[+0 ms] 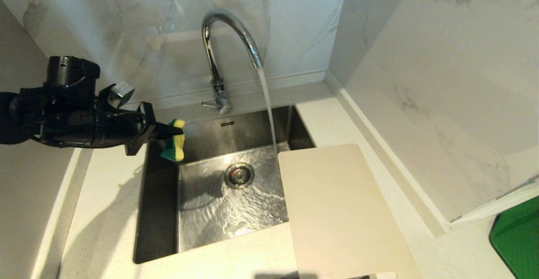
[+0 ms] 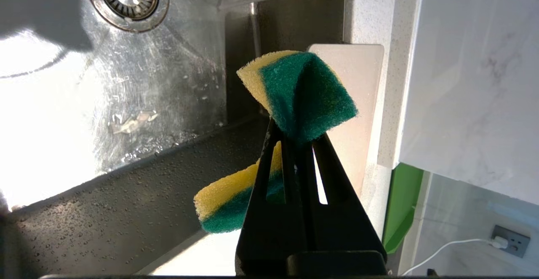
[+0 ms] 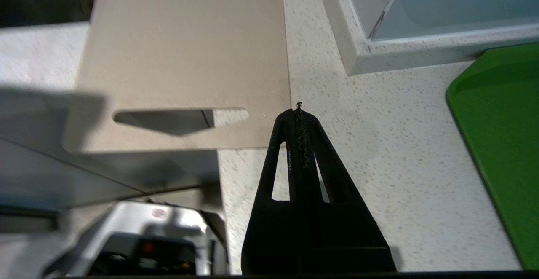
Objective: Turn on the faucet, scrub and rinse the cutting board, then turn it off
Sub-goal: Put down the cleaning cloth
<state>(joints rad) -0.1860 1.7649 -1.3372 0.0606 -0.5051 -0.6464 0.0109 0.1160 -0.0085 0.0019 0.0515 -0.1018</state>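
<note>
Left tool (image 1: 179,132) was clamped tight on a sponge (image 1: 174,140), a soft pad with a yellow foam side and a rough green scouring side, pinched at its middle so both ends flared out. It hung over the left rim of the sink (image 1: 160,211), a square steel basin with a round slotted drain (image 1: 238,175) and a wet, rippling floor. At the back edge of the sink stood the faucet (image 1: 223,38), a shiny chrome gooseneck with its curved spout arching toward the right and a thin lever (image 1: 209,104) sticking out to the left at its base. Water (image 1: 268,106) ran from the spout in a smooth stream down into the basin, landing just beside the far end of the cutting board (image 1: 341,211). That board, a thin cream plastic rectangle with rounded corners, lay flat on the speckled white worktop (image 1: 105,211) at the sink's right edge, its left side overhanging the basin. Its long axis ran from the back wall toward the front edge, with the oblong handle slot (image 3: 181,121) at the near end. Right tool (image 3: 299,112), closed and empty, hovered above the worktop just beside the slot end. A green tray (image 1: 518,241) lay at the far right.
</note>
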